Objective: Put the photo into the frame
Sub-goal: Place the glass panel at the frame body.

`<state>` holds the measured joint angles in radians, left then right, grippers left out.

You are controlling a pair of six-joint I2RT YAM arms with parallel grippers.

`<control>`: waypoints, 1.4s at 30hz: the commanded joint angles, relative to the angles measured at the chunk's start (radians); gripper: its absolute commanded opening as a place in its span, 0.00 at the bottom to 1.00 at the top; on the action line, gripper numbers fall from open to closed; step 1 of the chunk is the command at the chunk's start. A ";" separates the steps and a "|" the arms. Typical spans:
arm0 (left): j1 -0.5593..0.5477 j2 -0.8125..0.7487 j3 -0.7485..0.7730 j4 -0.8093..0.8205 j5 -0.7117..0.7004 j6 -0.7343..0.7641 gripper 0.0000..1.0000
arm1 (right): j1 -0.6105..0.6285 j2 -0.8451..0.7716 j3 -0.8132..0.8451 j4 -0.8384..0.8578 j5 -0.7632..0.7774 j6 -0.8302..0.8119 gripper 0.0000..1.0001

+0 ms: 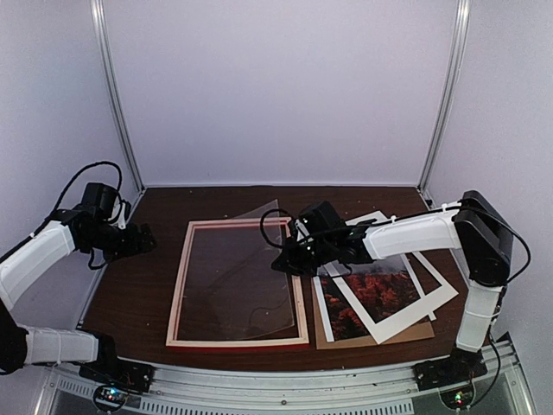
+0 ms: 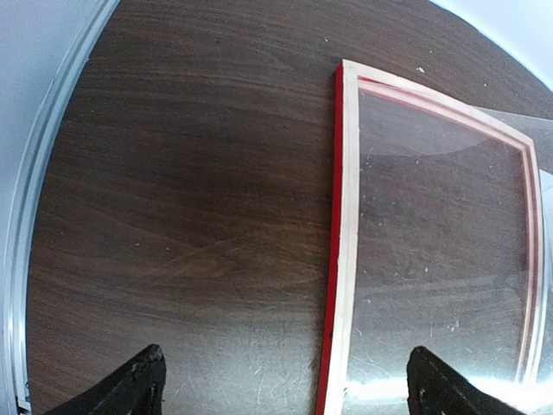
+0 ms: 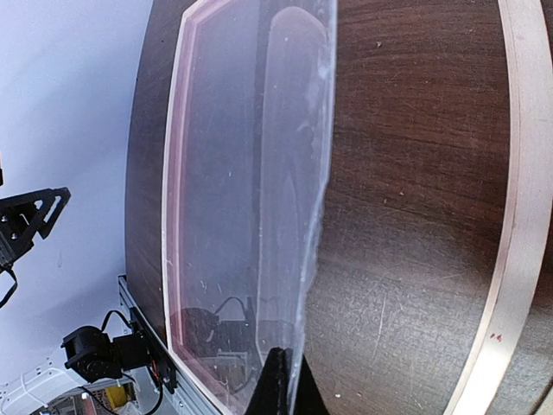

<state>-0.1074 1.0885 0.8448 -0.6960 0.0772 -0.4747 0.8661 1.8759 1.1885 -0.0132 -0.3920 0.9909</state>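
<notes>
Pale wood faces up on the frame (image 1: pixel 238 341), which lies flat on the dark desk (image 1: pixel 138 294) in my top view. Inside its opening I see only the clear sheet (image 1: pixel 242 259), sitting askew with one corner poking out past the far rail. My right hand (image 1: pixel 289 259) is pinched on that sheet's right edge, above the frame's right rail. The photo (image 1: pixel 380 294) is outside the frame, just to its right: red-orange landscape, white border, lying flat. A white mat (image 1: pixel 432 298) lies tilted on top of it, and a brown backing board (image 1: pixel 415 333) shows underneath. My left hand (image 1: pixel 145 240) hangs wide, off the frame's left side and apart from it.

On the left wrist camera, the left hand (image 2: pixel 285 393) shows both fingertips spread far apart with nothing between them. Below it runs the frame's (image 2: pixel 347 242) left rail, pale on top with a bright red outer edge. The sheet (image 2: pixel 441 242) glints inside the rail and the bare desk (image 2: pixel 190 199) lies outside it.

On the right wrist camera, the right hand (image 3: pixel 281 389) has its fingers closed tight on the sheet's (image 3: pixel 285 173) edge, which stands raised off the desk (image 3: pixel 406 216). One pale rail of the frame (image 3: pixel 523 173) curves along the right side. I cannot see the photo here.
</notes>
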 commanded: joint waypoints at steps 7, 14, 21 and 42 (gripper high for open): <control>0.006 0.007 -0.010 0.046 0.028 0.016 0.98 | -0.004 -0.008 -0.003 -0.023 0.053 -0.011 0.00; 0.007 0.008 -0.011 0.046 0.030 0.016 0.98 | -0.004 -0.007 0.002 -0.042 0.059 -0.013 0.00; 0.006 0.005 -0.012 0.045 0.030 0.015 0.98 | -0.004 -0.008 -0.001 -0.051 0.064 -0.013 0.00; 0.005 0.012 -0.015 0.050 0.034 0.015 0.98 | 0.002 0.014 0.014 -0.050 0.056 -0.019 0.00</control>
<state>-0.1074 1.0927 0.8394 -0.6830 0.0944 -0.4717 0.8661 1.8759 1.1885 -0.0639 -0.3534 0.9909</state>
